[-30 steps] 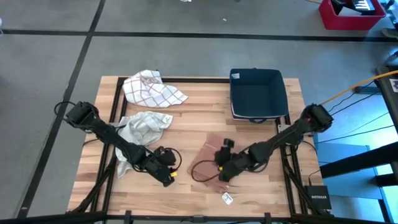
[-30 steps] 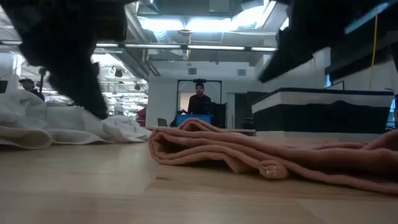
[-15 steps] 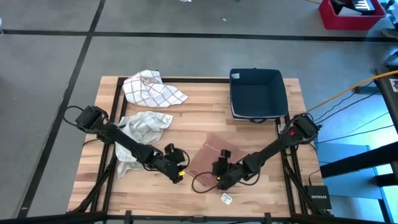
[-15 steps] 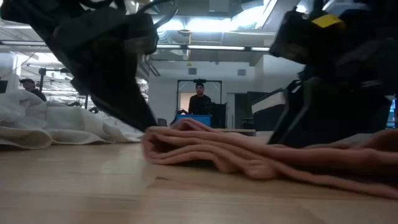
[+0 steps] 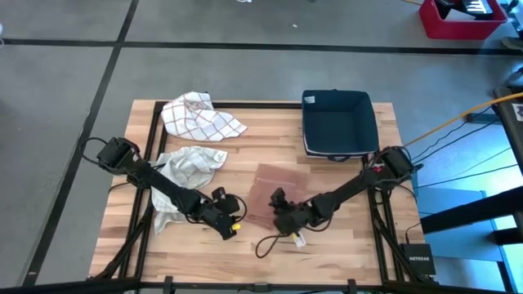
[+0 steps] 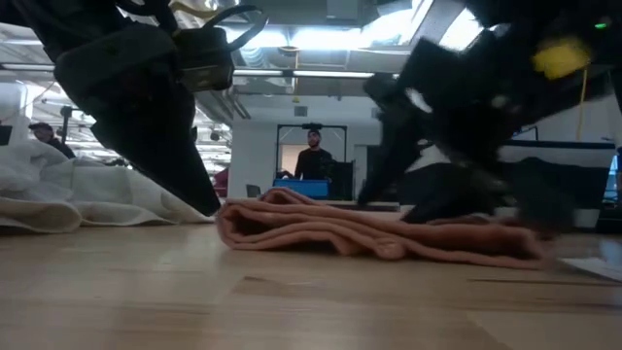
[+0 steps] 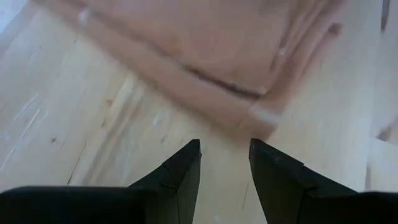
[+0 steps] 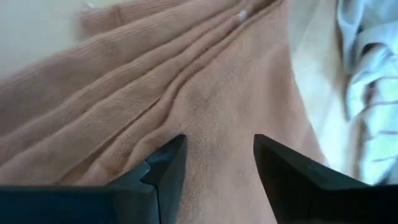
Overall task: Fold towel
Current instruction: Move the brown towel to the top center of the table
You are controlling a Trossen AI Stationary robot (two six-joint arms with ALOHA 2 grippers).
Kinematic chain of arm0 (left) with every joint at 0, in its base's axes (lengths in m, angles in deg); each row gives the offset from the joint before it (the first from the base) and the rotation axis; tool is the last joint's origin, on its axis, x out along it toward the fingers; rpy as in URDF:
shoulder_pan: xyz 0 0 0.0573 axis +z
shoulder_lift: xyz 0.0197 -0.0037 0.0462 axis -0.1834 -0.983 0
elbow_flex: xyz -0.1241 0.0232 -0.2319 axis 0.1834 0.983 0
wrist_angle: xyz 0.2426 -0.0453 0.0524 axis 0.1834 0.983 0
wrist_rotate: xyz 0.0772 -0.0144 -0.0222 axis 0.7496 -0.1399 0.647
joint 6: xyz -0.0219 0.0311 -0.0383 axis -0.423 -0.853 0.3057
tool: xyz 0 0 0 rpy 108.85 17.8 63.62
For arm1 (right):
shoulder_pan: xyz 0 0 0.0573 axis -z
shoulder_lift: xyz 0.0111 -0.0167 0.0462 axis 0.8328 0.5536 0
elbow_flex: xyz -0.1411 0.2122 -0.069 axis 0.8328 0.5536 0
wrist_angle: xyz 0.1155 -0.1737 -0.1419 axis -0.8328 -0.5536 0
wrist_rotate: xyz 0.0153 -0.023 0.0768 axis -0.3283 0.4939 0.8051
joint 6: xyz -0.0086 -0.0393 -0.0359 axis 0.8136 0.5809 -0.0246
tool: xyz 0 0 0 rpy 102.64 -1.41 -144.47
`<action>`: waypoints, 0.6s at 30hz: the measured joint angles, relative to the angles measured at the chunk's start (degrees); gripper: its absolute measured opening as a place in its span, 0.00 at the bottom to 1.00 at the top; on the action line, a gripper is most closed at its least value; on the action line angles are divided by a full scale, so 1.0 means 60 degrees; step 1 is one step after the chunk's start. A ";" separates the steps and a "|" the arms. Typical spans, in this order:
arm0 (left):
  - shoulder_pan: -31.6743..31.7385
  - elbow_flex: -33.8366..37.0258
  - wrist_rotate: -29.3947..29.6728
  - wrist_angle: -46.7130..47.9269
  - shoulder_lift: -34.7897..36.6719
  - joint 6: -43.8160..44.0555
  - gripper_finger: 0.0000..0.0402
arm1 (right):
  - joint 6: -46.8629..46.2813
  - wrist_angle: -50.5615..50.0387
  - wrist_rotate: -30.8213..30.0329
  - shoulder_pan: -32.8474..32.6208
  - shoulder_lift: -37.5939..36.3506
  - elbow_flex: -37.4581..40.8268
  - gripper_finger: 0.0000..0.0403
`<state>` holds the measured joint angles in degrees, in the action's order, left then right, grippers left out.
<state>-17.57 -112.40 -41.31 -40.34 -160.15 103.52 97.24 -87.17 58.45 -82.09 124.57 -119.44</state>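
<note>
On the wooden tabletop [image 5: 343, 188], the left arm reaches in low from the left edge, passing a crumpled white cloth [image 5: 189, 167]. A red-checked cloth [image 5: 198, 116] lies farther back, near the rear edge. The left gripper [image 5: 232, 226] sits just beside the left front edge of the pink towel [image 5: 270, 192]; its wrist view shows the fingers [image 7: 180, 171] parted with bare wood between them and nothing held, the towel's folded edge lying just ahead of the tips. The towel lies in front of the dark blue bin [image 5: 337, 122], bunched in folds in the low view. The right gripper [image 5: 280, 219] is at the towel's front edge, its fingers [image 8: 165, 163] spread apart over the creased fabric, gripping nothing. A small white tag [image 5: 299, 241] lies just beside it.
</note>
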 joint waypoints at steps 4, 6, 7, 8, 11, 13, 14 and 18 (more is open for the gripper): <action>-0.0068 0.0000 0.0003 0.0182 0.0000 0.0126 0.33 | -0.1180 -0.0918 -0.1223 -0.0115 -0.0172 -0.0942 0.48; -0.0154 0.0000 0.0008 0.0190 0.0000 0.0161 0.33 | -0.2925 -0.1828 -0.1154 -0.0166 -0.0571 -0.1573 0.48; -0.0195 0.0000 0.0009 0.0246 0.0000 0.0216 0.33 | -0.3848 -0.2363 -0.0778 -0.0203 -0.0741 -0.1821 0.48; -0.0226 0.0000 0.0002 0.0277 0.0000 0.0270 0.33 | -0.4829 -0.2778 -0.0351 -0.0213 -0.0885 -0.1985 0.48; -0.0331 0.0000 -0.0011 0.0412 0.0056 0.0494 0.33 | -0.7696 -0.3347 0.0627 0.0003 -0.1093 -0.2133 0.48; -0.0335 0.0000 -0.0051 0.0469 0.0224 0.0499 0.33 | -0.9106 -0.3747 0.1379 0.0291 -0.1116 -0.2139 0.48; -0.0356 -0.0004 -0.0057 0.0509 0.0351 0.0501 0.33 | -0.9579 -0.3871 0.1744 0.0442 -0.1000 -0.2133 0.48; -0.0418 -0.0004 0.0071 0.0722 0.0845 0.0521 0.33 | -0.9882 -0.3873 0.2984 0.1087 -0.0297 -0.2003 0.48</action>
<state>-20.08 -112.42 -40.89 -36.00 -155.08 106.64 37.95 -110.41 76.35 -75.57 122.78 -131.46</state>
